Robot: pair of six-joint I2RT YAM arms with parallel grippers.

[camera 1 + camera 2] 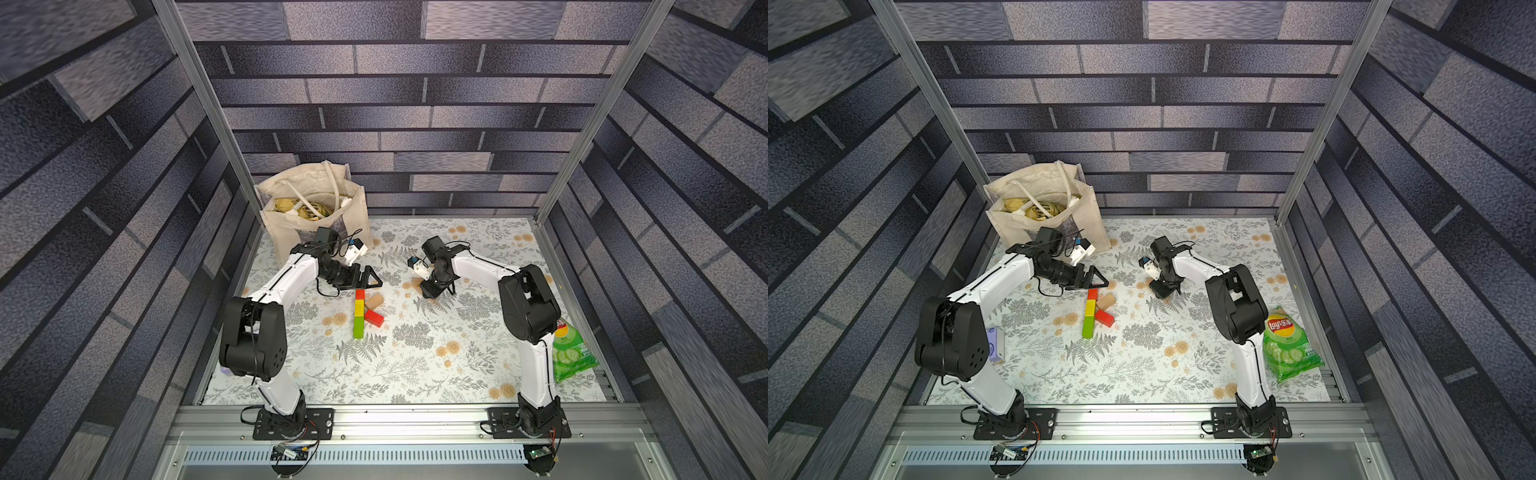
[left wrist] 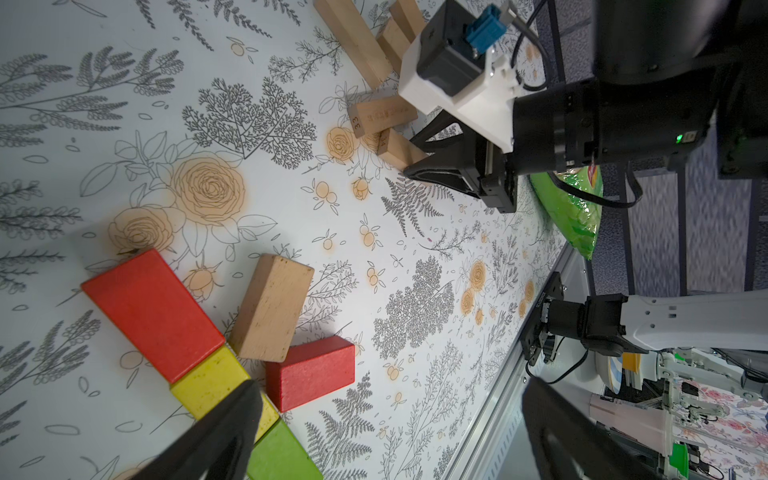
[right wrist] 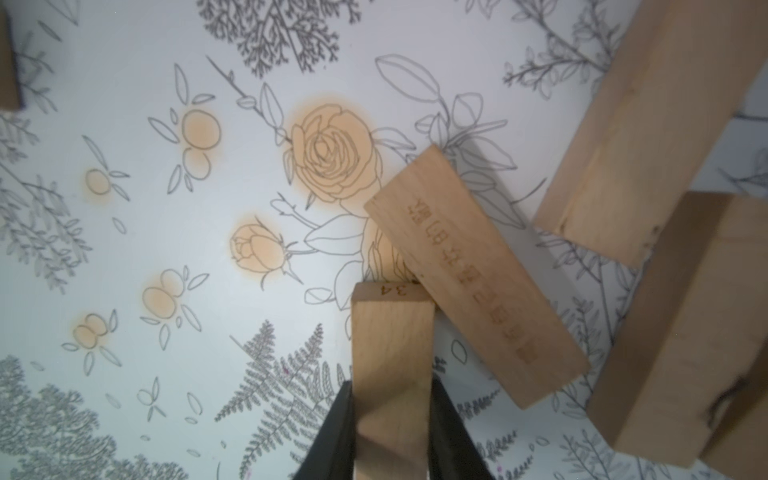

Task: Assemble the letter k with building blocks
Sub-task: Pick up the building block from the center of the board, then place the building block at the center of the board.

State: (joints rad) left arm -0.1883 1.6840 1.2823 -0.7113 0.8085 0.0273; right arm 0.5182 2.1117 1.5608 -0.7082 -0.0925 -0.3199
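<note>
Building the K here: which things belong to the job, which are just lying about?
Job: red block, yellow block, green block, slanted plain block, second red block, spare plain blocks, block marked 34 in right tool.
Lying about: cloth bag, crisp packet.

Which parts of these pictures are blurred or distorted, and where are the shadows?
In both top views the wide lens splays the frame posts and the walls look smeared. In the left wrist view the fingers of the left gripper are blurred, a red block sharp. In the right wrist view the engraved block throws a soft shadow.
</note>
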